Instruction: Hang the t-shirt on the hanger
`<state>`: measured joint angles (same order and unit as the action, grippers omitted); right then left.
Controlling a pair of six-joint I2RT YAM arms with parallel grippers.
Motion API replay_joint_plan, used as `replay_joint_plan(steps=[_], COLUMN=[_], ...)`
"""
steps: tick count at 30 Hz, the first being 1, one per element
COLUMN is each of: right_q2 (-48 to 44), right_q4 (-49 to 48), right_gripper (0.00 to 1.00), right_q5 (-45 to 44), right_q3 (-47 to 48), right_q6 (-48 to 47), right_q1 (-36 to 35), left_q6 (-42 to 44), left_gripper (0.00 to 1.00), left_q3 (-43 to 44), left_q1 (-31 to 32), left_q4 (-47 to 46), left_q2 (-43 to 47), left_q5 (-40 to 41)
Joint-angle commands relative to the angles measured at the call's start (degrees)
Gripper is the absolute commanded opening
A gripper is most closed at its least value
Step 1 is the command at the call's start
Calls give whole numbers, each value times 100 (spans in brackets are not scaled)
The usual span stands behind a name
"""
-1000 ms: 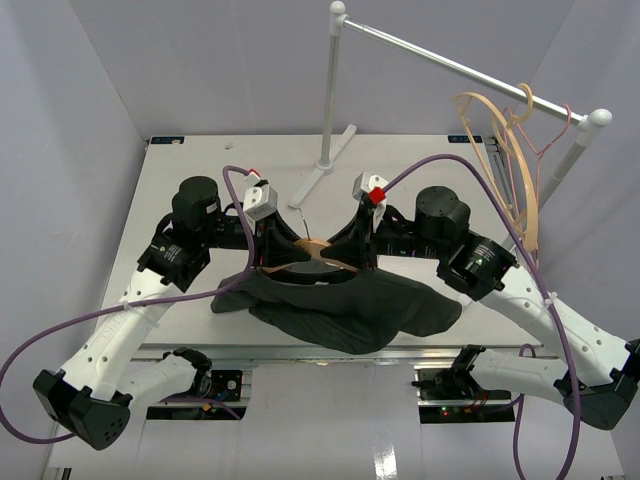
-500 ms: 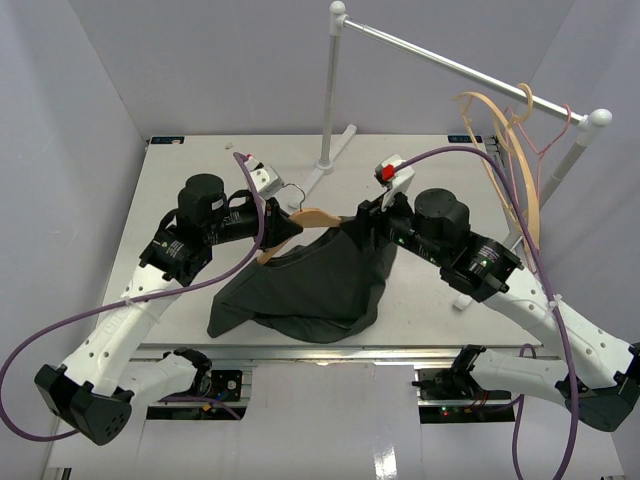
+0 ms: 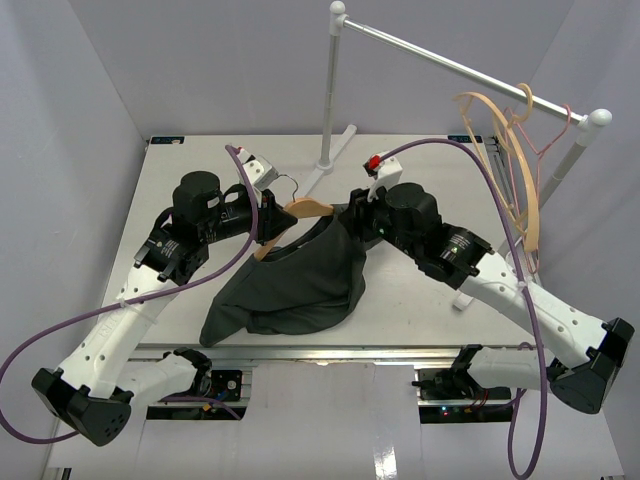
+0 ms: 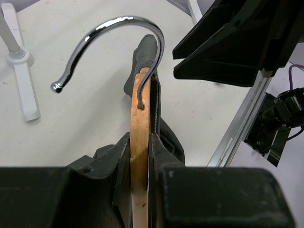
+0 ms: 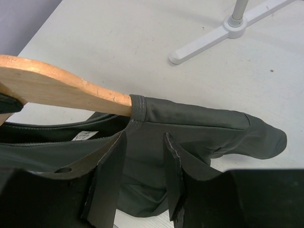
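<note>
The wooden hanger [image 3: 305, 208] is tilted above the table, and its metal hook [image 3: 285, 185] points to the back. My left gripper [image 3: 268, 225] is shut on one arm of the hanger [image 4: 140, 142], with the hook [image 4: 118, 28] curving beyond it. The hanger's other arm [image 5: 61, 90] goes in through the neck of the dark t-shirt [image 3: 290, 280], whose shoulder [image 5: 190, 118] hangs on it. The white label [image 5: 85, 135] shows inside the neck. My right gripper [image 3: 352, 222] is open, and its fingers [image 5: 111, 161] are apart just over the shirt's shoulder.
A white garment rack stands at the back, with its foot [image 3: 325, 165] on the table and its rail [image 3: 460, 70] running right. Spare tan and pink hangers [image 3: 510, 150] hang at its right end. The table's metal front edge [image 3: 400, 352] is close below the shirt.
The left gripper has tilted the hanger. The right gripper has moved toward the back, to the shirt's shoulder. The shirt has drawn up and left and now hangs from the hanger's arm.
</note>
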<state>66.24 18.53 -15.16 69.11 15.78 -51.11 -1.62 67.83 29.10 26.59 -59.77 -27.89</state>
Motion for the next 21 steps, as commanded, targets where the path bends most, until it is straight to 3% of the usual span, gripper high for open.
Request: replay_joint_plan(steps=[1,11,13,16,21], right_q2=[123,405,455,565,682], right_q4=[-635,-1056,-1075,-949,-728], right_gripper=[43,43,35,8,8], right_q5=[-191,-258,-316,-574,-716], right_q3=[-70,-201,-214,-127,235], right_q6=[398,680,704,742,546], right_q1=[-4,-5,-9,-4,-13], left_q6=[-155,-190,-190,-173,106], left_gripper=[0,0,0,0,0], left_q3=[90,11,-8,-33,-32], left_q1=[-1,-1,-1,-1,-1], left_q4=[-176,-286,-278,-278,-69], left_q2=[183,177,190,211,192], left_q5=[10,-32,-28,-41,88])
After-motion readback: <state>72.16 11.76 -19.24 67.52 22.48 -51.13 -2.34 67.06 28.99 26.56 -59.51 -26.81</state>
